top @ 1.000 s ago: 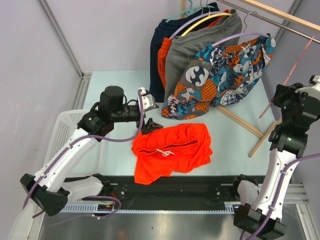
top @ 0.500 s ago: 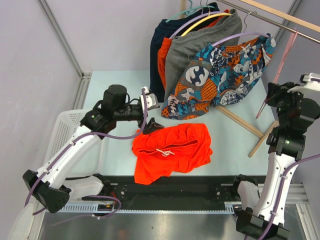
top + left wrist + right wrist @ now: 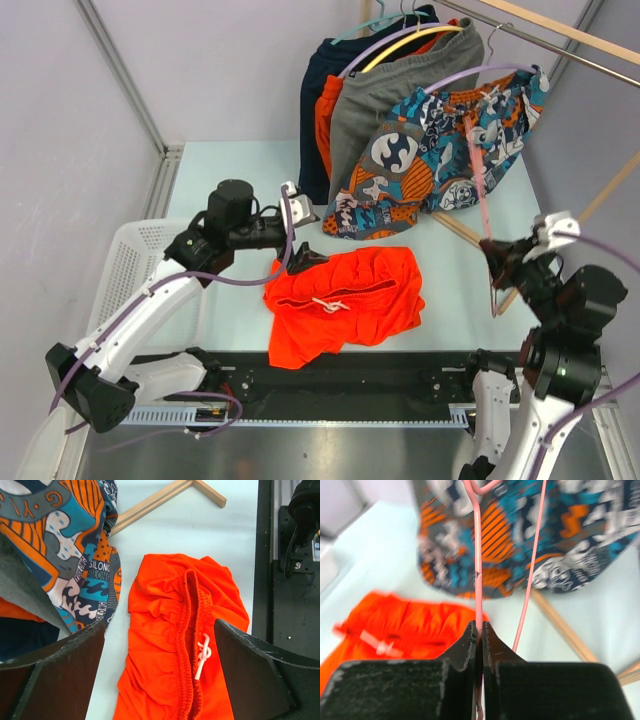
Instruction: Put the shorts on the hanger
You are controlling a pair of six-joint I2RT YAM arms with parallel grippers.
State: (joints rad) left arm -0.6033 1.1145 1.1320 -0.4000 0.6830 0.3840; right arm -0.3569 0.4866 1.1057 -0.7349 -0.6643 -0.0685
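Note:
The bright orange-red shorts (image 3: 345, 305) lie crumpled on the table in front of the arms, with the white drawstring showing. They also show in the left wrist view (image 3: 170, 650) and the right wrist view (image 3: 410, 622). My left gripper (image 3: 300, 258) hovers open over the shorts' upper left edge; its fingers (image 3: 50, 670) straddle the waistband without touching it. My right gripper (image 3: 500, 262) is shut on the thin pale pink hanger (image 3: 478, 190), held right of the shorts and pointing up. The hanger's wire (image 3: 477, 555) runs out from between the shut jaws.
Blue-orange-white patterned shorts (image 3: 440, 150) on a lilac hanger, grey shorts (image 3: 365, 110) and dark garments hang from a metal rail (image 3: 560, 35) at the back. The rack's wooden foot (image 3: 480, 240) lies on the table at the right. A white basket (image 3: 125, 265) stands at the left.
My right arm has swung down and to the left with the pink hanger, from the far right edge to beside the shorts. My left gripper has stayed nearly still over the shorts.

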